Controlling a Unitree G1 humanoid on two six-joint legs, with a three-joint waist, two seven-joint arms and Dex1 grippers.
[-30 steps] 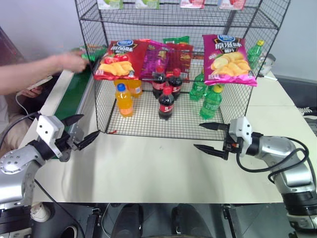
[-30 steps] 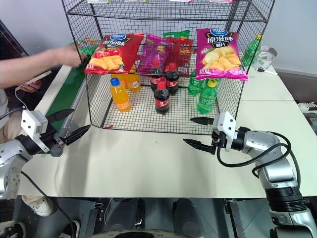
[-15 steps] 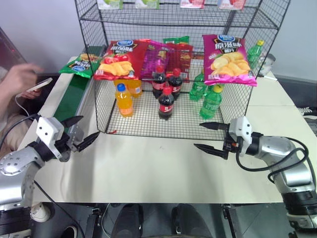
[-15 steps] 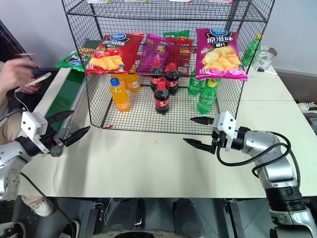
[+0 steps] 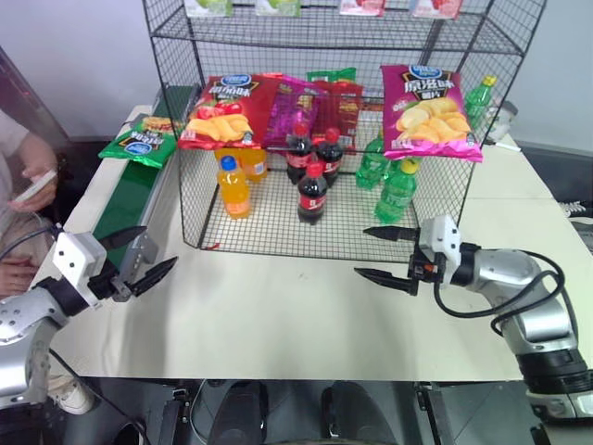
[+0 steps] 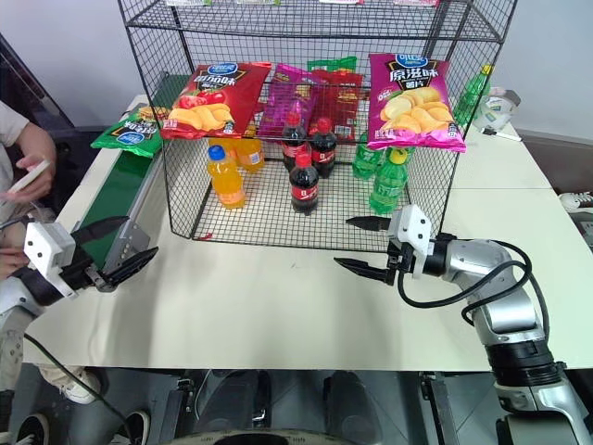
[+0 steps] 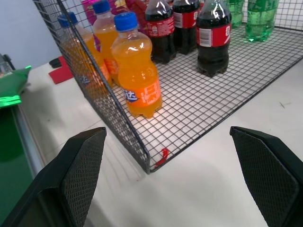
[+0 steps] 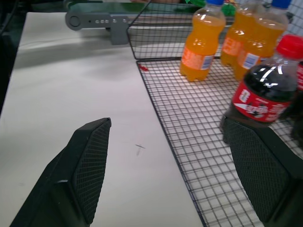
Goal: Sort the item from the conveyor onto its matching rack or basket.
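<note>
Glossy foil green crisp bag (image 5: 141,142), matt green belt (image 5: 128,193), black wire-mesh rack (image 5: 320,209), smooth pale table (image 5: 296,320).

The rack (image 5: 324,120) is set on the far middle of the table (image 5: 296,315). The conveyor (image 5: 130,199) is laid along its left side. The crisp bag (image 5: 141,142) is found lying on the conveyor's far part. Bottles (image 5: 311,193) are stood on the rack's bottom tier.

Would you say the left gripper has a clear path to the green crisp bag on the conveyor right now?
Probably yes. The left gripper is open beside the conveyor, and the green crisp bag lies uncovered farther up the belt. The rack stands alongside, not between them.
</note>
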